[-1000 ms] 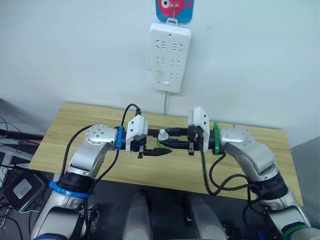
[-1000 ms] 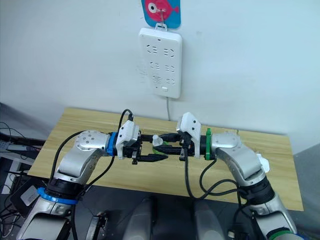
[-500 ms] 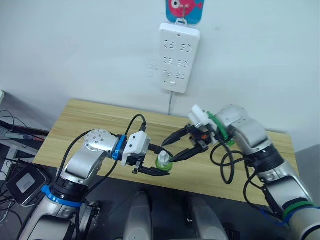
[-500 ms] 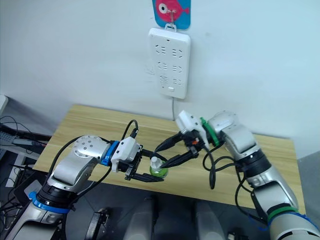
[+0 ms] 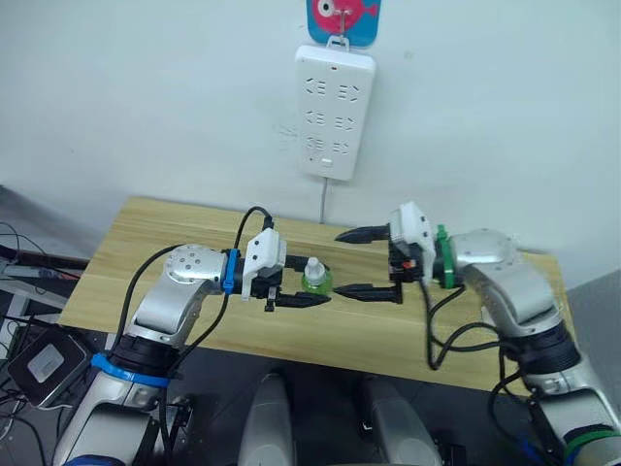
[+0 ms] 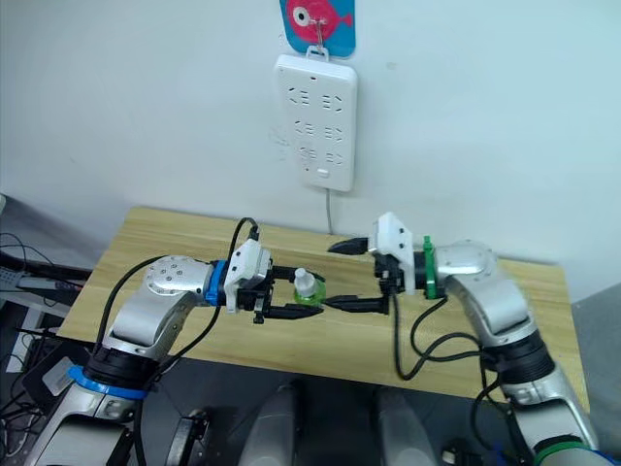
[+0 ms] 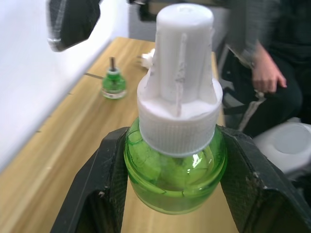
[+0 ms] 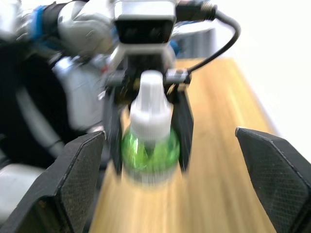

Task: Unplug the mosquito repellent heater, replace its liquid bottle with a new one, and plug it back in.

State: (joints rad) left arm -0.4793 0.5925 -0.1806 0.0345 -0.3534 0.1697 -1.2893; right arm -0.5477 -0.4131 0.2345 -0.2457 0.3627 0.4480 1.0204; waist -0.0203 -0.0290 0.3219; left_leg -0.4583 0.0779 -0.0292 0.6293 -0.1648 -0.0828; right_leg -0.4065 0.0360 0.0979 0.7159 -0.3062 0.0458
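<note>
1. The small round green glass bottle with a tall ribbed white plastic cap [image 7: 175, 145] sits upright, pinched between the left gripper's [image 5: 303, 295] two black fingers, above the wooden table [image 5: 146, 243].
2. The right gripper [image 5: 367, 262] faces it with fingers spread wide, cap-side, just apart.
3. Risk: the round glass could likely twist or slip in that pinch if the right fingers close off-centre on the cap.
4. A second, uncapped green bottle [image 7: 113, 83] stands on the table beyond.
</note>
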